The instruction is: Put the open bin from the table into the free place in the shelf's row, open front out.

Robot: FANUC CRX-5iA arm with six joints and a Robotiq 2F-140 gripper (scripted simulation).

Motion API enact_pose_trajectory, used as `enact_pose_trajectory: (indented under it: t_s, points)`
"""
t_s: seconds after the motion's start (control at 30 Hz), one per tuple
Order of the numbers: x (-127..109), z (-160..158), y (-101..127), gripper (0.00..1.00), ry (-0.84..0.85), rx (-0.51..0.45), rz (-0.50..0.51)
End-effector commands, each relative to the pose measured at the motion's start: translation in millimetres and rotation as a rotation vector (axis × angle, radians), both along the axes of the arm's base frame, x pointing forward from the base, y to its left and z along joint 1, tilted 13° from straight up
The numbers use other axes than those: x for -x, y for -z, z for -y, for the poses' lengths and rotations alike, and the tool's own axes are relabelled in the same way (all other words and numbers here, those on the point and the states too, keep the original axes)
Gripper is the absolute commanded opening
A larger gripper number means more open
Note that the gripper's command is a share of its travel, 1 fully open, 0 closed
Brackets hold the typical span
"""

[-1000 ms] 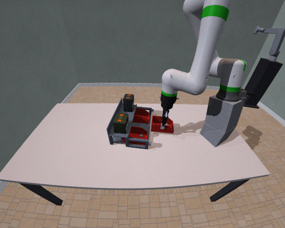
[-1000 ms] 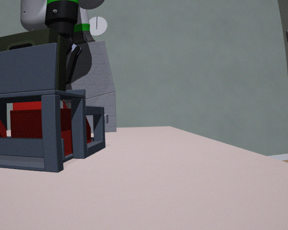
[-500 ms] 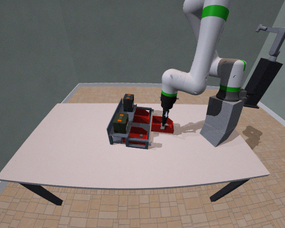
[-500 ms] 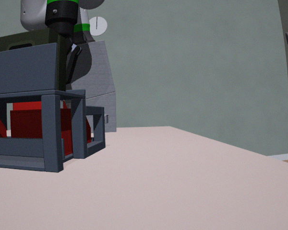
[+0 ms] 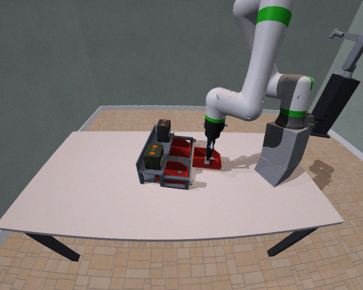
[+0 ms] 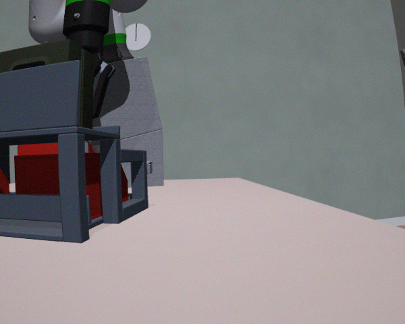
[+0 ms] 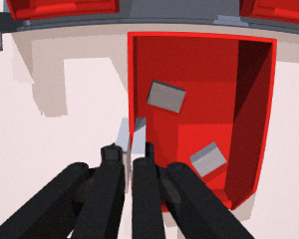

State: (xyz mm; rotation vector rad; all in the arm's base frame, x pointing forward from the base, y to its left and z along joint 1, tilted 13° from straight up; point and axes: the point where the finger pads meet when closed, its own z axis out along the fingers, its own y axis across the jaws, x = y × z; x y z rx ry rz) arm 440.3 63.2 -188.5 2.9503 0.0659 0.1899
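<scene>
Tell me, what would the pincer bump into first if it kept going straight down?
The red bin: the pincer already pinches its side wall. Under that is probably the table.

The red open bin [image 7: 209, 94] stands level on the table before the shelf [image 5: 149, 137], holding 2 grey parts [image 7: 165, 96].
</scene>
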Motion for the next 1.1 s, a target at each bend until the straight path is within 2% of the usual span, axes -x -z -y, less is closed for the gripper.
enact_pose_trajectory:
  t_s: [0.0, 0.7, 1.07]
  points:
    - [-0.7, 0.2, -0.4, 0.00, 0.001, 0.001, -0.003]
    - [-3.0, -0.9, -3.7, 0.00, 0.013, 0.003, -0.070]
    - [-7.5, -2.5, -9.4, 0.00, 0.034, 0.006, -0.180]
